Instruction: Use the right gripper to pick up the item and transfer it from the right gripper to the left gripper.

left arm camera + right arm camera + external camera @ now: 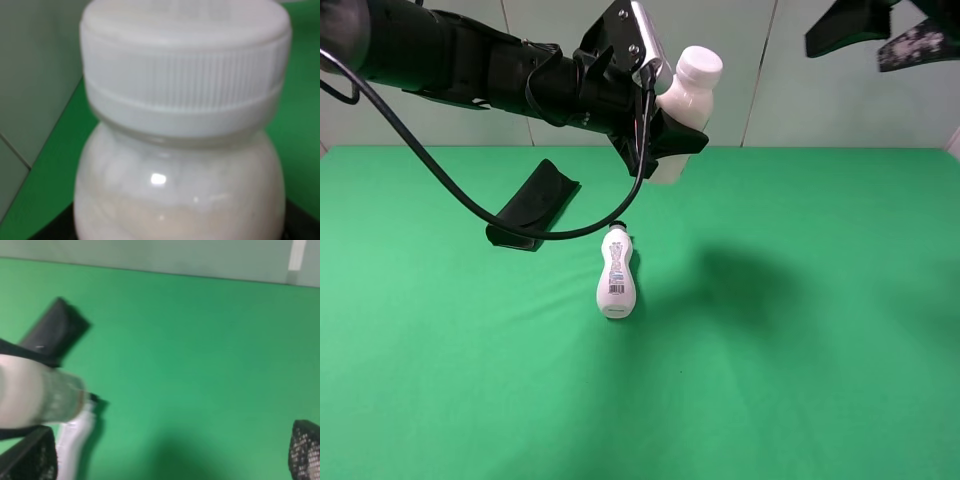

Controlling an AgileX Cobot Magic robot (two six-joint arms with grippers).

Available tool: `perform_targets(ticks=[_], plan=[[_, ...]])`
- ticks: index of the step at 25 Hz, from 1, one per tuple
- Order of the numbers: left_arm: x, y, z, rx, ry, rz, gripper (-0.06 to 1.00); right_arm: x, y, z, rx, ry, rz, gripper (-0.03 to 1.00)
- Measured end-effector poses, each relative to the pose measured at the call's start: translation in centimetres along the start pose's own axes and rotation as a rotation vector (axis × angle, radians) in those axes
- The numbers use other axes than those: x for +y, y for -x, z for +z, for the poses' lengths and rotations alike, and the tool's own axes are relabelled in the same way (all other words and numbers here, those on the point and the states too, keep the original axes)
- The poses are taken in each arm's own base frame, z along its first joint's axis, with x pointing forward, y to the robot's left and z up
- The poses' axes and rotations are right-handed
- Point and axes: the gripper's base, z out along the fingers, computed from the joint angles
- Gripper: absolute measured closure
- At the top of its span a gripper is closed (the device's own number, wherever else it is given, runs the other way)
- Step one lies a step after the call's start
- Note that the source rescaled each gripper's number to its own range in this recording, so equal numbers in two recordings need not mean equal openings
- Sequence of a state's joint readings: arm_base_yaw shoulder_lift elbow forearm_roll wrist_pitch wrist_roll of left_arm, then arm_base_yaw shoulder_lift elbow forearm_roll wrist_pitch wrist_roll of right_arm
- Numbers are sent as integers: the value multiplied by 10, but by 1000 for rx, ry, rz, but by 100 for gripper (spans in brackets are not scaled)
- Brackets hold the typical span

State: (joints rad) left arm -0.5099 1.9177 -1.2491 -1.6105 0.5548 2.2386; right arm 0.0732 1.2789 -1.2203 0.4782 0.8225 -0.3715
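Stout bottle (180,165) is filling my left wrist view, hanging high over the green table (800,380) with the left gripper (672,140) pinching tight low on its body. I am worrying that its smooth, rounded wall could slip loose on a fast swing, dropping it onto the slim bottle (616,275) or black case (532,205) below. Farther off, the right gripper (885,38) is standing wide open, empty.

The item (692,85) sits high in my left gripper (672,140), over the back of the table (800,380). Below it, nearer the front, the slim bottle (616,275) lies on the table. The case (532,205) lies left of that, further back. My right gripper (865,40) hangs high, off right, well apart.
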Motion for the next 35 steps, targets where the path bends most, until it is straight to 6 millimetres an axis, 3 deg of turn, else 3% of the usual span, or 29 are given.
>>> perform_targets(ticks=[9, 18, 26, 30, 35], plan=[[0, 0, 0, 0, 0, 4, 94, 6, -20, -61, -53, -176, 17, -3], [0, 0, 0, 0, 0, 4, 94, 14, -97, -95, -125, -250, 16, -3], [0, 0, 0, 0, 0, 4, 94, 25, -148, -138, -269, -317, -40, -3], [0, 0, 0, 0, 0, 4, 94, 30, -160, -149, -282, -306, -20, -3], [0, 0, 0, 0, 0, 5, 94, 31, -167, -147, -233, -285, -6, -3]])
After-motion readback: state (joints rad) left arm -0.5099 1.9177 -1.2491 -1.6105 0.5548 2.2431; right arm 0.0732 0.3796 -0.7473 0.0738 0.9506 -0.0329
